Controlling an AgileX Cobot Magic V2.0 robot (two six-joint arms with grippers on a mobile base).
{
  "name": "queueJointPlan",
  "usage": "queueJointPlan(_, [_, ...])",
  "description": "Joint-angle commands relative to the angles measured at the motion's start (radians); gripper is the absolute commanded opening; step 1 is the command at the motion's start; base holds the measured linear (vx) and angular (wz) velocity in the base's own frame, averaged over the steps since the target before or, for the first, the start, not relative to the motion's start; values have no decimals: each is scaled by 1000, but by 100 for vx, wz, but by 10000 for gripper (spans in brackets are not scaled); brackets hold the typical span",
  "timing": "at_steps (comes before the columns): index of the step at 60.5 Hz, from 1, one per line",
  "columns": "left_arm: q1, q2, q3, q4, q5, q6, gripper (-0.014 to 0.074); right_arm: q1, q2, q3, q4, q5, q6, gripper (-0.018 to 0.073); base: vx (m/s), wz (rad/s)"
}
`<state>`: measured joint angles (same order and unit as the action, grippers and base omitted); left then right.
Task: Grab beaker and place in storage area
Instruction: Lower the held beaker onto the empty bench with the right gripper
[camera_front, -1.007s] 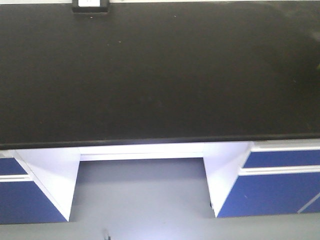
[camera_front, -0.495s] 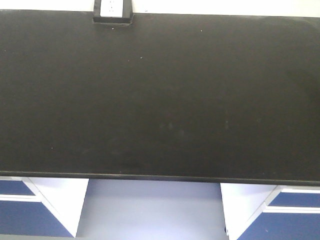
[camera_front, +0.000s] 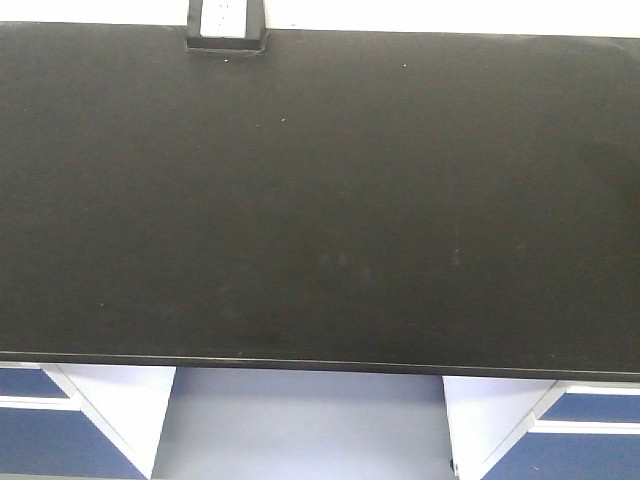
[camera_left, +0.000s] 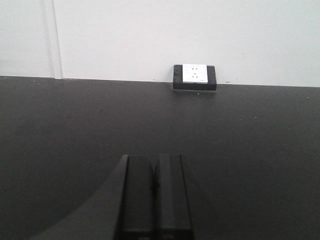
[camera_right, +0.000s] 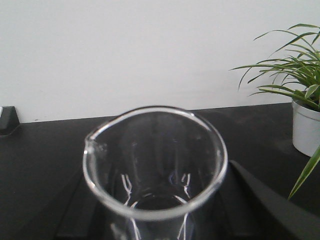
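Observation:
The storage area (camera_front: 320, 200) is a wide matte-black benchtop that fills the front view, with a black-framed white socket box (camera_front: 226, 25) at its back edge. Neither arm shows in that view. In the right wrist view the clear glass beaker (camera_right: 155, 165) stands upright between the dark fingers of my right gripper (camera_right: 160, 220), which is shut on it, with its pouring lip to the left. The beaker is held above the black top. My left gripper (camera_left: 155, 165) hangs over the same benchtop with its jaws pressed together and nothing in them. The socket box (camera_left: 195, 76) lies ahead of it.
A green plant (camera_right: 295, 75) in a white pot (camera_right: 305, 127) stands on the benchtop to the right of the beaker. A white wall (camera_left: 160, 35) backs the bench. Blue cabinet fronts (camera_front: 40, 440) and a knee gap lie below the front edge.
The benchtop's front edge has slid down the front view and the socket box has shifted right, so the bench now looks closer. The last half second shows only a slight shift.

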<state>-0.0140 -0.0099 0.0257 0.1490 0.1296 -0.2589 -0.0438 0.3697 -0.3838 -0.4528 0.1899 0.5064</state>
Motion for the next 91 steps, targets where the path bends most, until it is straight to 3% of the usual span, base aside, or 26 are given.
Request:
queueJointPlan(1, [-8,-18,22,-6,-80,-6,-8,-3,6,-29,-15,-74,-6,-3,0,0])
queueJointPlan(27, [-8,-18,22,-6,-80,-6,-8,-3,10,-29,-12,-100,-4,-3,0,0])
queueJointPlan(38, [-8,-18,22,-6,-80,-6,-8,-3,18,-29,-25,-190,-2,-3,0,0])
queueJointPlan(47, [-8,-18,22,-6,-80,-6,-8,-3,154,-29,-52,-362,-2,-1,0,0])
queueJointPlan(66, [-8,-18,22,-6,-80,-6,-8,-3,795,-65,-187,-901,-67,-1,0,0])
queueJointPlan(81, [-8,-18,22,-6,-80,-6,-8,-3,1286,-112,-135,-1367,-194,-1,0,0])
queueJointPlan(91, [-8,-18,22,-6,-80,-6,-8,-3,1503,-142,-71,-1533,-208,-1,0,0])
